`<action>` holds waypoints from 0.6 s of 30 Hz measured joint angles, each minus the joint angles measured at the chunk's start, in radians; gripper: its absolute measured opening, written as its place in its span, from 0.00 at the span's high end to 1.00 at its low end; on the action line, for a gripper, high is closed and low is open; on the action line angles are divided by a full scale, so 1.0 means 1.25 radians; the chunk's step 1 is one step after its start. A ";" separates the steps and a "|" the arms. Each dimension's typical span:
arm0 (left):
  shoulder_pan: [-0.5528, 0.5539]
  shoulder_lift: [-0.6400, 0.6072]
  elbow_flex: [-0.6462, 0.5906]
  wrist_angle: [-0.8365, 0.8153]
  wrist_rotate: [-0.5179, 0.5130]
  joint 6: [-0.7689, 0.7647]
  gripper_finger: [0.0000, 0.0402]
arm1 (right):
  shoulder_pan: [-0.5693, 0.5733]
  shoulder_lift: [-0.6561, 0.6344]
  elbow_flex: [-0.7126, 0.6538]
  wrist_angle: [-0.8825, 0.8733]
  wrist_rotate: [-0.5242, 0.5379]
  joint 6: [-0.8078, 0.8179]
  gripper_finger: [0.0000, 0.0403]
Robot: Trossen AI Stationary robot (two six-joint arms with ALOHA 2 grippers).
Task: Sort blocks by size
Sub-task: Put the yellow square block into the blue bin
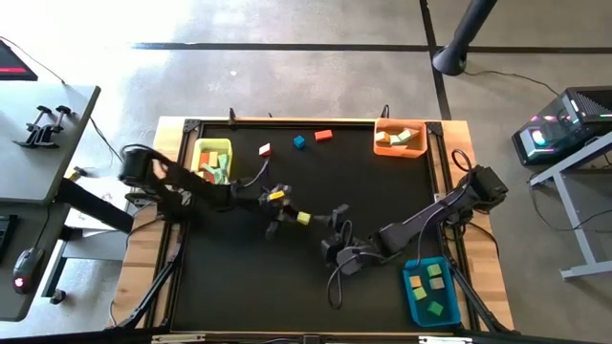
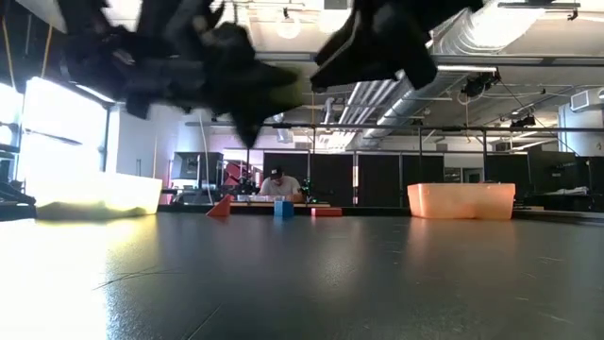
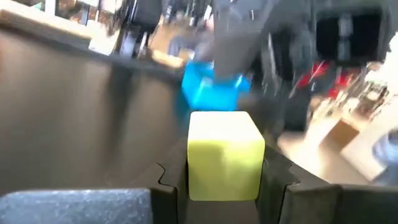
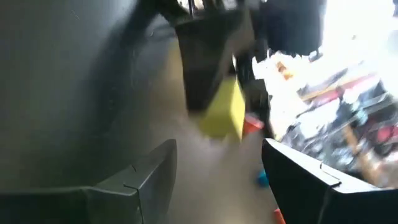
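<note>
Yellow block is clamped between left gripper fingers, lifted clear for binning by size; right gripper is held apart just beside it, empty

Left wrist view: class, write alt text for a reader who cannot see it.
A yellow wooden cube sits clamped between the left gripper's two dark fingers, above the black table. Beyond it lies a blurred blue plastic bin.

Both arms reach inward, raised; the left claw is clamped on a yellow block, the right claw apparently spread wide nearby.
</note>
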 joint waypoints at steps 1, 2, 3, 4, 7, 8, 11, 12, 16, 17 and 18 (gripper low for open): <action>0.001 0.019 0.018 0.020 0.000 -0.010 0.75 | -0.001 0.001 -0.001 0.015 0.008 -0.054 0.42; 0.001 0.029 0.019 0.031 0.003 -0.022 0.75 | -0.005 0.005 -0.001 0.041 0.010 -0.108 0.42; 0.001 0.037 0.018 0.036 0.014 -0.036 0.75 | -0.010 0.011 -0.001 0.067 0.002 -0.155 0.42; 0.001 0.054 0.031 0.045 0.023 -0.046 0.74 | -0.013 0.013 0.001 0.066 -0.005 -0.190 0.42; 0.001 0.078 0.040 0.072 0.028 -0.073 0.73 | -0.018 0.028 0.000 0.073 -0.026 -0.260 0.42; 0.000 0.086 0.050 0.089 0.030 -0.082 0.73 | -0.021 0.031 -0.001 0.066 -0.024 -0.268 0.42; 0.000 0.093 0.051 0.088 0.030 -0.090 0.73 | -0.027 0.044 0.000 0.090 -0.008 -0.265 0.42; 0.000 0.095 0.054 0.089 0.028 -0.089 0.73 | -0.028 0.047 0.000 0.094 0.000 -0.264 0.42; -0.001 0.097 0.055 0.104 0.028 -0.097 0.73 | -0.028 0.054 0.000 0.106 0.004 -0.247 0.44; -0.002 0.099 0.055 0.111 0.026 -0.098 0.73 | -0.030 0.055 -0.001 0.104 0.004 -0.235 0.45; -0.002 0.101 0.055 0.112 0.027 -0.097 0.73 | -0.031 0.055 -0.001 0.106 -0.002 -0.218 0.47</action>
